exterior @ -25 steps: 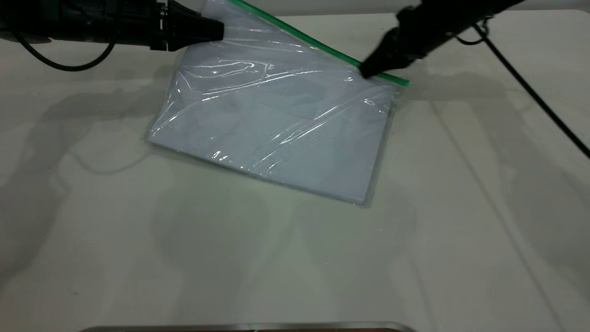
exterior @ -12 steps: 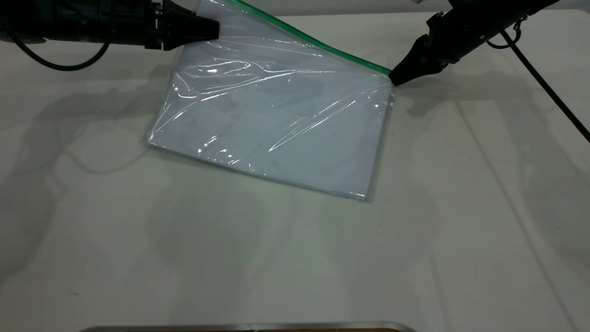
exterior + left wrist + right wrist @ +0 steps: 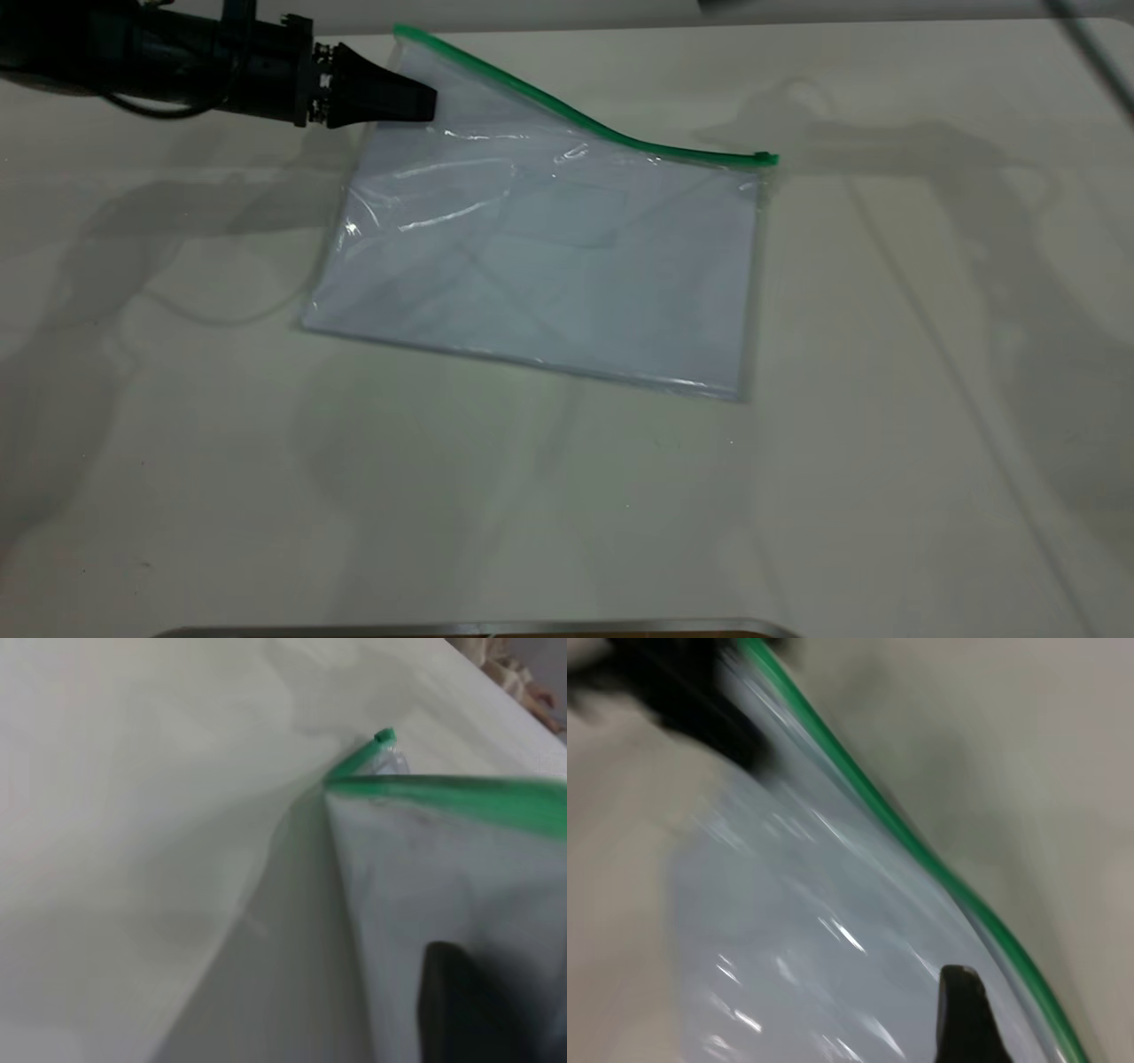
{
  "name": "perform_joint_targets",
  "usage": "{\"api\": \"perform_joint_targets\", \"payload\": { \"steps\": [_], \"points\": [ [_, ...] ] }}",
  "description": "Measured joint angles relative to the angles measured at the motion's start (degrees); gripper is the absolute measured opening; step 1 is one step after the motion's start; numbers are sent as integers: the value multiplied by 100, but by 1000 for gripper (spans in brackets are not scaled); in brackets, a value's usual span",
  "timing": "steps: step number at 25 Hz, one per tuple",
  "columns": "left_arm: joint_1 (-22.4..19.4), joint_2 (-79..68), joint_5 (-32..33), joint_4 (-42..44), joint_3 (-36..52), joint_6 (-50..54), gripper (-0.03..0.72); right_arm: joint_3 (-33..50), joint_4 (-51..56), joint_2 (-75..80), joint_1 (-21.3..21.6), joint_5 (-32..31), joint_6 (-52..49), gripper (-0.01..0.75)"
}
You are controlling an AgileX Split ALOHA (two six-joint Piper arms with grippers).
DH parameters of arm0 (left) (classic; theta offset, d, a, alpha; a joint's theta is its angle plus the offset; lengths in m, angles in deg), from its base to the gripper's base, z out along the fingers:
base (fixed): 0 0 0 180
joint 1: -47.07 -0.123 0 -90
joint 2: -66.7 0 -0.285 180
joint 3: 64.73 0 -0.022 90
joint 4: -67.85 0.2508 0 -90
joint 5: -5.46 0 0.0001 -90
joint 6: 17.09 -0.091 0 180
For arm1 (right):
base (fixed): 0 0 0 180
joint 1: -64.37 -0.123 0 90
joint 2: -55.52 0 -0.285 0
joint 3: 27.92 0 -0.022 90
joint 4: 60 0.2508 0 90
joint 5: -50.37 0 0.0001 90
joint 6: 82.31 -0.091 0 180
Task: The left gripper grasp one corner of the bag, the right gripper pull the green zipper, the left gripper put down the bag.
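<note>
Left gripper: letting go of the bag's corner, lifted off the table.
Zipper: slider apparently at the far end, so likely pulled.
Right gripper: away, state unclear.
Left: 1 step, lowering.

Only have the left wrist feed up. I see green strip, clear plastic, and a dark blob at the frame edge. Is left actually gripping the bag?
Observer: No. In the exterior view the left gripper is opening its jaws at the corner of the bag, at the left end of the green zipper.
Operator: Is the rest of the bag up too?
Observer: No. Most of the bag lies flat on the table; only the side by the left gripper rises.
Operator: Right arm in the way?
Observer: No. The right gripper is outside the exterior frame, and nothing but the left gripper touches the bag there.
</note>
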State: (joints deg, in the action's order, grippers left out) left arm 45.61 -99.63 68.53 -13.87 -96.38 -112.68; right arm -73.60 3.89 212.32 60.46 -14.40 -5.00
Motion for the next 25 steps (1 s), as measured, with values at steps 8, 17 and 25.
{"api": "perform_joint_targets", "payload": {
  "steps": [8, 17, 25],
  "points": [
    [-299, 1280, 291, 460, 0, 2177, 560, 0, -620, -2278, -97, -464, -2016, 453],
    [-726, 3988, 381, 1720, 0, 3805, 563, 0, -2280, -4423, -95, -599, -4413, 423],
    [-732, 6197, 383, 3753, 0, 5563, 563, 678, -3578, -6319, -95, -599, -5816, 422]
  ]
}}
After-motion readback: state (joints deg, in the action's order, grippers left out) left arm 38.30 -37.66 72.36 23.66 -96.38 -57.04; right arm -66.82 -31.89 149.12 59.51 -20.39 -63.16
